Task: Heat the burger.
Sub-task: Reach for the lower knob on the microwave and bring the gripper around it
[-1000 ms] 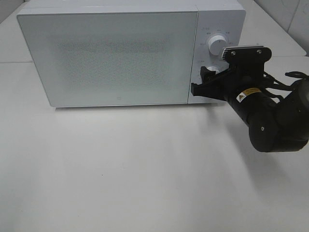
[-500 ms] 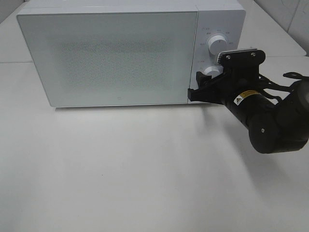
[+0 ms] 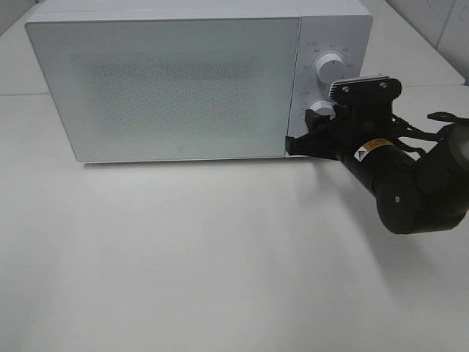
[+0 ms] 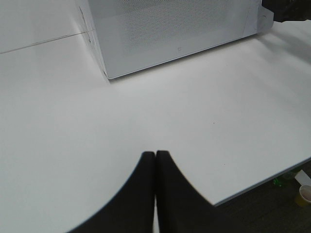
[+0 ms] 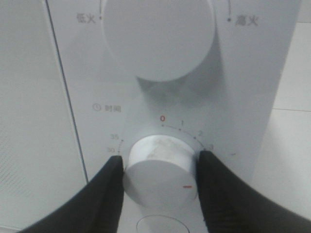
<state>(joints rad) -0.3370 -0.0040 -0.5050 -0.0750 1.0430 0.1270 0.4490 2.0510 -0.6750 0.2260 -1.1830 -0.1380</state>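
Right tool (image 5: pixel 159 160), two black fingers on a black arm, is closed on the small round white timer dial (image 5: pixel 160 170), with one finger pressed to each side of it. (A short red dash marks the dial's face, and a printed scale starting at a red 0 curves around it.) Just above it sits a larger round white power dial (image 5: pixel 158 34), untouched. Seen from the high camera, both dials are on the control panel at the right end of a white box-shaped microwave oven (image 3: pixel 176 88). Its wide door (image 3: pixel 168 81) is shut flush, and the frosted dotted panel hides the inside, so where the burger is cannot be told. The oven stands at the back of a plain white counter (image 3: pixel 183 257). Left tool (image 4: pixel 155 158) hangs over the near part of the counter, well apart from the oven, its two black fingers pressed together with nothing between them.
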